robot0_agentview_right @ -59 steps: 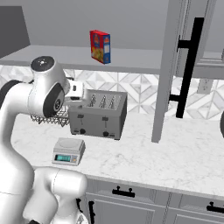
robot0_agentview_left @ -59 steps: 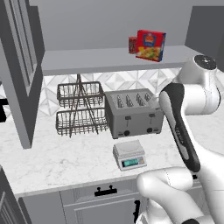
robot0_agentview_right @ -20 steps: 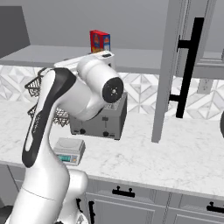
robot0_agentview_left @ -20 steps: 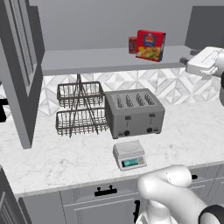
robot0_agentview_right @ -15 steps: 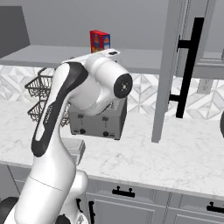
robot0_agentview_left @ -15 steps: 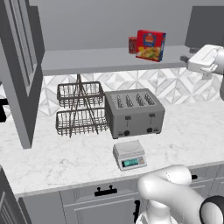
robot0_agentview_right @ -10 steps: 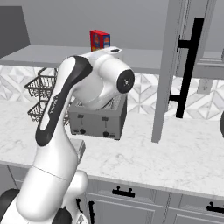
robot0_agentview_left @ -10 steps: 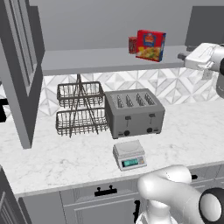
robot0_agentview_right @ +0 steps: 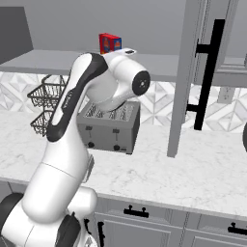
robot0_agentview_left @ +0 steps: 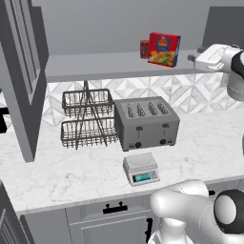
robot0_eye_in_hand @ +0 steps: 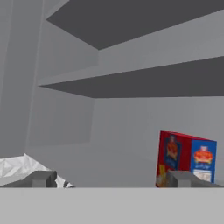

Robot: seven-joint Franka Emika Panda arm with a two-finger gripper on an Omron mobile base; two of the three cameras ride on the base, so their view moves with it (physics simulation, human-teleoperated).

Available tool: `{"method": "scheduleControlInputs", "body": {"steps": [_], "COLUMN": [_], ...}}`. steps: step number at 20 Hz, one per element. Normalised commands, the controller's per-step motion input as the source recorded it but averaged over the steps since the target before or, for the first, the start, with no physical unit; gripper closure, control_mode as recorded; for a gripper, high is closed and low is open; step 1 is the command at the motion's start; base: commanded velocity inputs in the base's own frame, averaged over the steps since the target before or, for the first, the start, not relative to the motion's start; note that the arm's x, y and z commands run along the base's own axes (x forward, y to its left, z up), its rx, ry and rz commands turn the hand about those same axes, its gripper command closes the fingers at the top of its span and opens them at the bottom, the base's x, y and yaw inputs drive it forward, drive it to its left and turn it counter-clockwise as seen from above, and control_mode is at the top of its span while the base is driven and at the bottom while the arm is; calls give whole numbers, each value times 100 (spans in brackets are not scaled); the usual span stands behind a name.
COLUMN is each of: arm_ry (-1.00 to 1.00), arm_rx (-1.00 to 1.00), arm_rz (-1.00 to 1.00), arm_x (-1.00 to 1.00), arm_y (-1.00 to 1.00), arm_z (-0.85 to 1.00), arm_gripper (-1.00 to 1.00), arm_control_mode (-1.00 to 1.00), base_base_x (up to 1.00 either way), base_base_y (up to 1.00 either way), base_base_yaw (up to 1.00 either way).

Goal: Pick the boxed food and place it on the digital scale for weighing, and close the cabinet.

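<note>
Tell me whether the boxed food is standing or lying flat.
Standing upright: the boxed food rests on its bottom edge on the cabinet shelf, printed front facing out.

Shelf (robot0_agentview_left: pixel 95 66) left of boxed food (robot0_agentview_left: pixel 164 48) is mostly bare, w/ room under the upper shelf. Small red can (robot0_agentview_left: pixel 144 48) sits just left of the box, touching or nearly.

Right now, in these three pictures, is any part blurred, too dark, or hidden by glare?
No glare anywhere, the light is flat. Left base view: sharp, boxed food and digital scale clear. Right base view: sharp, but the arm covers the lower half of the box. Hand view: soft and grainy, shelf undersides dark, fingers blurred.
</note>
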Motion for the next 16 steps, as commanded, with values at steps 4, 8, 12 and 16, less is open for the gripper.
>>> {"method": "scheduleControlInputs", "body": {"steps": [4,8,12,16], "arm_ry": [0,0,0,0], "arm_rx": [0,0,0,6], "arm_rz": [1,1,1,0], "arm_x": [19,15,19,-3], "arm_y": [0,0,0,-42], "arm_z": [0,0,0,0], "arm_gripper": [-100,-100,-100,-100], "arm_control_mode": [-100,-100,-100,-100], "base_base_x": [0,0,0,0], "base_base_y": [0,0,0,0], "base_base_yaw": [0,0,0,0]}}
